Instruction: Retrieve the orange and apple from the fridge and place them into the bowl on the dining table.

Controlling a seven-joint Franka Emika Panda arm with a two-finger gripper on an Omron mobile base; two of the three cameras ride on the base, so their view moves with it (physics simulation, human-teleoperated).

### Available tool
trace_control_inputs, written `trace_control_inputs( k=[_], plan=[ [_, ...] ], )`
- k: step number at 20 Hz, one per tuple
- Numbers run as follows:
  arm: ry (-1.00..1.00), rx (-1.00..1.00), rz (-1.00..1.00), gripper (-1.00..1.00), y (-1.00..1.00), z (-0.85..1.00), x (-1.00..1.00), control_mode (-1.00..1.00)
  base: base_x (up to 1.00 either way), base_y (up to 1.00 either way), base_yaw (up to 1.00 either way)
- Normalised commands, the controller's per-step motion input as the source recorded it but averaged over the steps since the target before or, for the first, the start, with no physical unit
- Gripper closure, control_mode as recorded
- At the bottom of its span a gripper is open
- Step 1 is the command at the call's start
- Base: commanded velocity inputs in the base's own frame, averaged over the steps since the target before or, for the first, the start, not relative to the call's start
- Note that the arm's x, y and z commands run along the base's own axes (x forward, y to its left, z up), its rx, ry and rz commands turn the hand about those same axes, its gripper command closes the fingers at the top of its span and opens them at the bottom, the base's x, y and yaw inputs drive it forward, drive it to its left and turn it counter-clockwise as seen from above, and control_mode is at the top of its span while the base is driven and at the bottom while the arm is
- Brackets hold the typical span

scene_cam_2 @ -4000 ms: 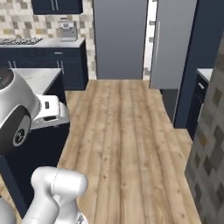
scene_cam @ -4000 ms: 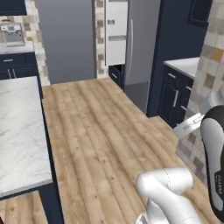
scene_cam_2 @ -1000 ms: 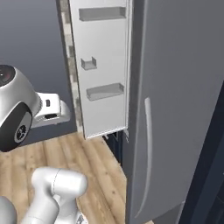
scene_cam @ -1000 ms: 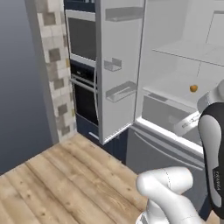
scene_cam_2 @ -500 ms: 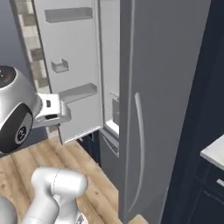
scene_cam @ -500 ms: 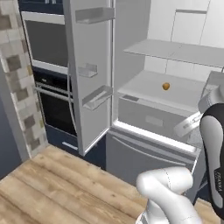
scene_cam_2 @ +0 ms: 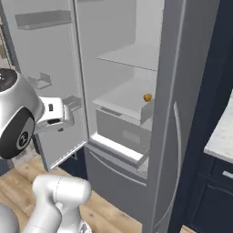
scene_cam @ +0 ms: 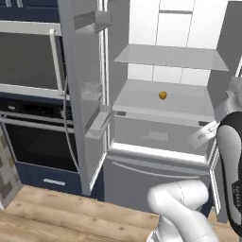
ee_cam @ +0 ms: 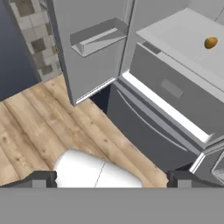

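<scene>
The fridge (scene_cam: 170,57) stands right in front of me with its left door swung open, showing white shelves and a drawer (ee_cam: 175,89). A small orange (scene_cam: 162,95) lies alone on the middle shelf, seen also as the orange (scene_cam_2: 147,97) from the right and the orange (ee_cam: 211,42) at the upper right of the hand view. My gripper (ee_cam: 112,179) is open with nothing between its fingertips (ee_cam: 43,178), held back from the fridge. The apple, the bowl and the dining table are out of view.
The open fridge door (scene_cam: 85,94) with its bins juts toward me on the left. A black built-in oven (scene_cam: 28,118) sits left of it. The open right fridge door (scene_cam_2: 182,91) stands beside a navy counter (scene_cam_2: 223,136). Wood floor (ee_cam: 35,127) lies below.
The whole picture has shifted as the base drove and turned toward the fridge. The open fridge now sits closer and more centred. The gripper has stayed open.
</scene>
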Motion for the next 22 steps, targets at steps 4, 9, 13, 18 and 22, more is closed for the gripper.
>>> trace_control_inputs(
  k=[4,9,13,18,22],
  plan=[
    [0.00,0.00,0.00,-1.00,0.00,0.00,0.00,1.00,0.23,0.20,-0.49],
    [0.00,0.00,0.00,-1.00,0.00,0.00,0.00,1.00,0.10,0.07,-0.47],
    [0.00,0.00,0.00,-1.00,0.00,0.00,0.00,1.00,0.28,0.51,-0.42],
    [0.00,0.00,0.00,-1.00,0.00,0.00,0.00,1.00,0.42,0.51,-0.37],
    [0.00,0.00,0.00,-1.00,0.00,0.00,0.00,1.00,0.56,0.03,-0.25]
  ],
)
